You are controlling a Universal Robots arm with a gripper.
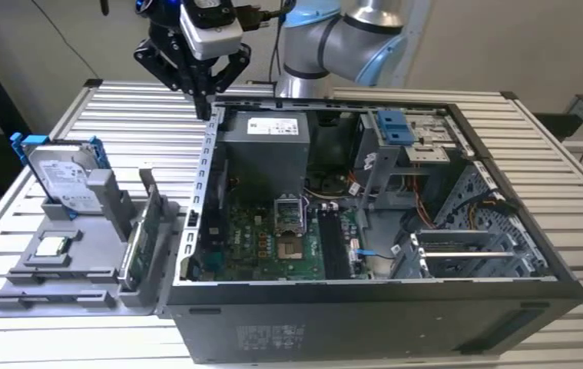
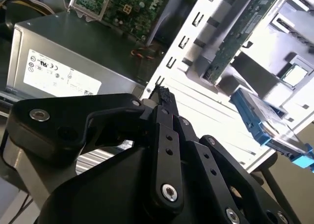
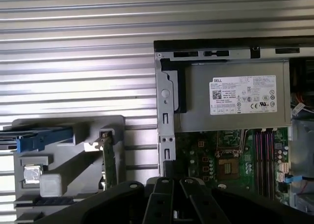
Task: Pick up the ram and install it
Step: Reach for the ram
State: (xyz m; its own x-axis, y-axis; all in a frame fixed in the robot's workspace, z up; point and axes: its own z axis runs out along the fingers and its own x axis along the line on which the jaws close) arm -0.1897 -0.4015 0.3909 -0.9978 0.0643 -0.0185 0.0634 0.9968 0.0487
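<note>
Handling comes first: the ram (image 3: 54, 201) is, by my judgement, light, stiff and very thin, and fragile at its chips and contact edge. It wants a hold across its flat faces near the middle of the upper edge, never on the contacts. I take it to be the dark strip set in the grey fixture (image 1: 91, 265), at the end beyond the processor chip (image 1: 54, 246) from the hard drive (image 1: 63, 178); this is not certain. The gripper (image 1: 205, 114) hangs over the rear corner of the computer case (image 1: 373, 323), well apart from the fixture, its fingers drawn together with nothing between them. By count: one gripper, one ram as far as I can tell, one processor chip, one hard drive in a blue caddy, one green card (image 1: 137, 254) standing on edge, and one case on the table (image 1: 117, 115).
</note>
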